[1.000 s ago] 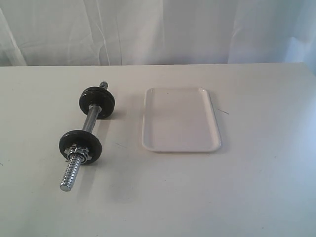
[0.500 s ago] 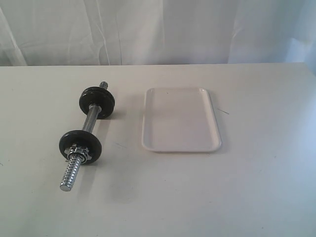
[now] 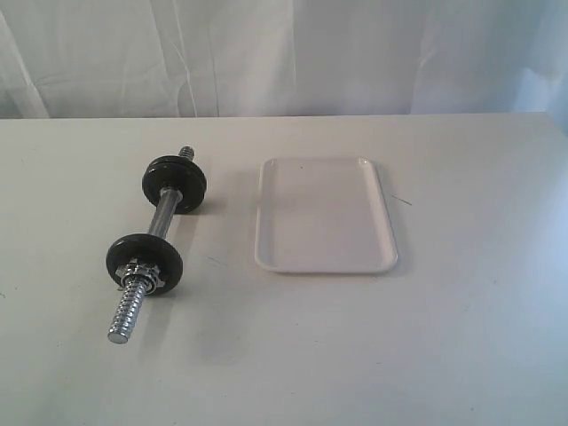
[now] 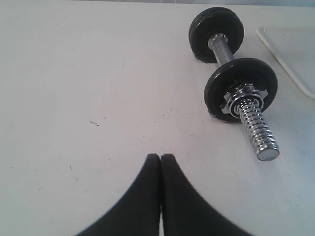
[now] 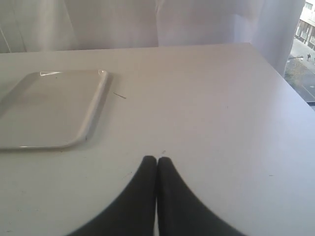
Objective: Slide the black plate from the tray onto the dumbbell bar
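Black plate (image 3: 133, 253) is clear of both grippers. The left gripper (image 4: 161, 156) and right gripper (image 5: 156, 159) are pinched together on nothing, over the table (image 3: 444, 337). The plate sits on the dumbbell bar (image 3: 162, 217) just behind the star nut (image 3: 142, 276), left of the tray (image 3: 324, 213).

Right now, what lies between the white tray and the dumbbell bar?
Nothing: only bare table separates the tray from the dumbbell bar, as the exterior view shows.
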Robot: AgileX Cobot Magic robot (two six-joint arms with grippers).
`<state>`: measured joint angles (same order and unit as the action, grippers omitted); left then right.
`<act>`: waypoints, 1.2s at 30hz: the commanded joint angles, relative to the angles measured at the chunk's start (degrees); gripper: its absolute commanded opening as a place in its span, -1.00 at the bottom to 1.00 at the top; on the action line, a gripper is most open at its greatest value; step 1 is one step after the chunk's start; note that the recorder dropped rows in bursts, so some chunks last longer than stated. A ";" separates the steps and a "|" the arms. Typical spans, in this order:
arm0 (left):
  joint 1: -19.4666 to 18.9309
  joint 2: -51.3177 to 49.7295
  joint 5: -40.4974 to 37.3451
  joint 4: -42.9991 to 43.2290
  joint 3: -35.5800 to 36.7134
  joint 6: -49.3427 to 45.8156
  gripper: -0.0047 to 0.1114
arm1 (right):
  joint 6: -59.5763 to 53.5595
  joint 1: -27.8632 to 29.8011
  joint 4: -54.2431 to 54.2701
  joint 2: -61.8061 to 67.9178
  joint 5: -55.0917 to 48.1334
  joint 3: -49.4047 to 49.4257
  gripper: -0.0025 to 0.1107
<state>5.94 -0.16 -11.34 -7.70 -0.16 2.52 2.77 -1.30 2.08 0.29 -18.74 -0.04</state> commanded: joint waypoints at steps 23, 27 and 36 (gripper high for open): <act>-0.09 0.16 0.14 -0.33 0.16 0.16 -0.92 | -6.40 0.31 -0.40 -0.29 -0.52 0.04 -0.96; -0.09 0.16 0.14 -0.33 0.16 0.16 -0.92 | -6.40 0.31 -0.40 -0.29 -0.52 0.04 -0.96; -0.09 0.16 0.14 -0.33 0.16 0.16 -0.92 | -6.40 0.31 -0.40 -0.29 -0.52 0.04 -0.96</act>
<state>5.94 -0.16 -11.34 -7.70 -0.16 2.52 -3.15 -1.30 2.08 0.29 -19.31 -0.04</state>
